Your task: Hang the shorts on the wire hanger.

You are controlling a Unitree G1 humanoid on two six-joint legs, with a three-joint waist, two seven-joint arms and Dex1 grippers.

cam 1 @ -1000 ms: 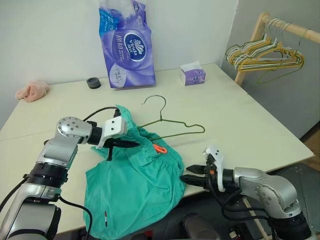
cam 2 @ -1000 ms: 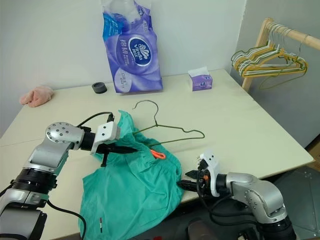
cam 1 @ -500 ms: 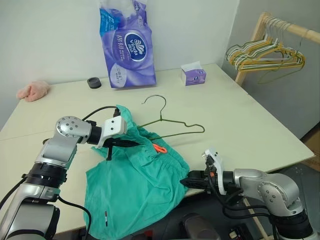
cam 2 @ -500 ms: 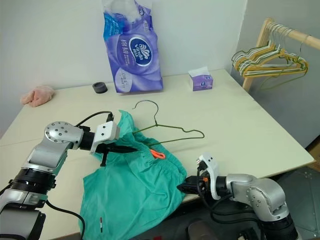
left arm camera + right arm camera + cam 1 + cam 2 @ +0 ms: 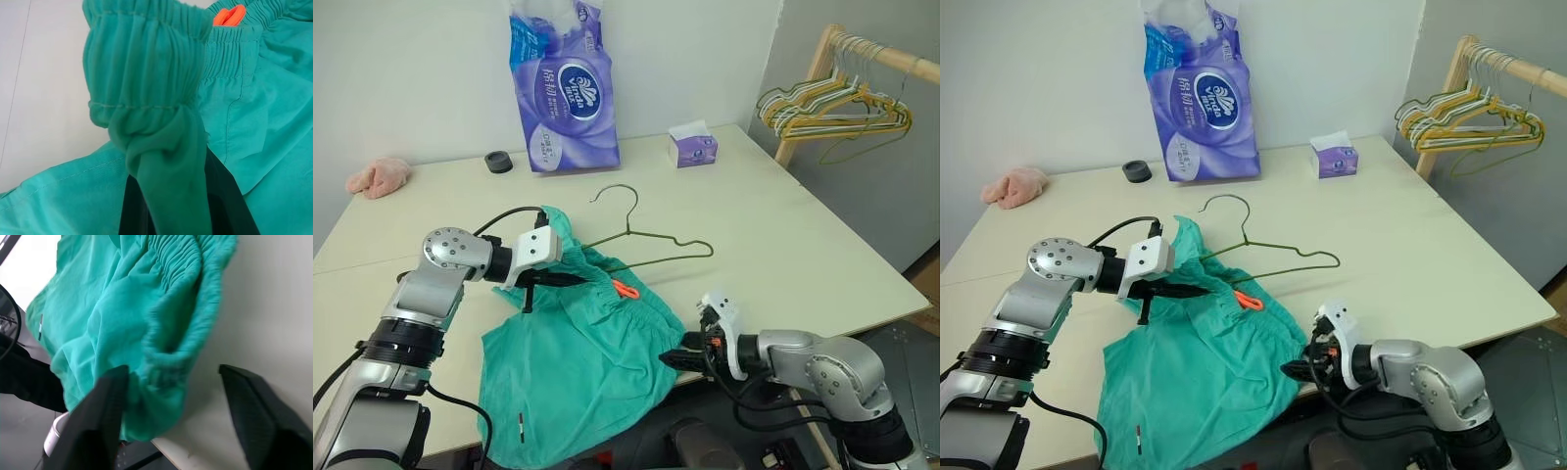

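Left gripper (image 5: 570, 280): clamped on a twisted pinch of the waistband of the shorts (image 5: 582, 367), holding that corner lifted off the table (image 5: 783, 235), probably so the band stays taut and open for the hanger. Arm reaches in from nine o'clock, elbow bent, wrist angled slightly downward toward three o'clock.

Right gripper (image 5: 1296, 368): fingers (image 5: 100, 416) spread apart, cloth between them but not gripped. It sits at the near table edge, at about four o'clock of the shorts, aimed toward nine o'clock at the other end of the waistband; the cloth lies between and just ahead of the open fingers. Judged to be lining up a second pinch. Forearm lies low and level along the table edge.

Shorts: teal, at table centre-front, leg ends drooping over the near edge at six o'clock. Orange tag (image 5: 625, 291) at the waistband.

Wire hanger (image 5: 656, 245): flat on the table at one o'clock of the shorts, its left end running inside the waistband, hook toward twelve. Right end not yet threaded.
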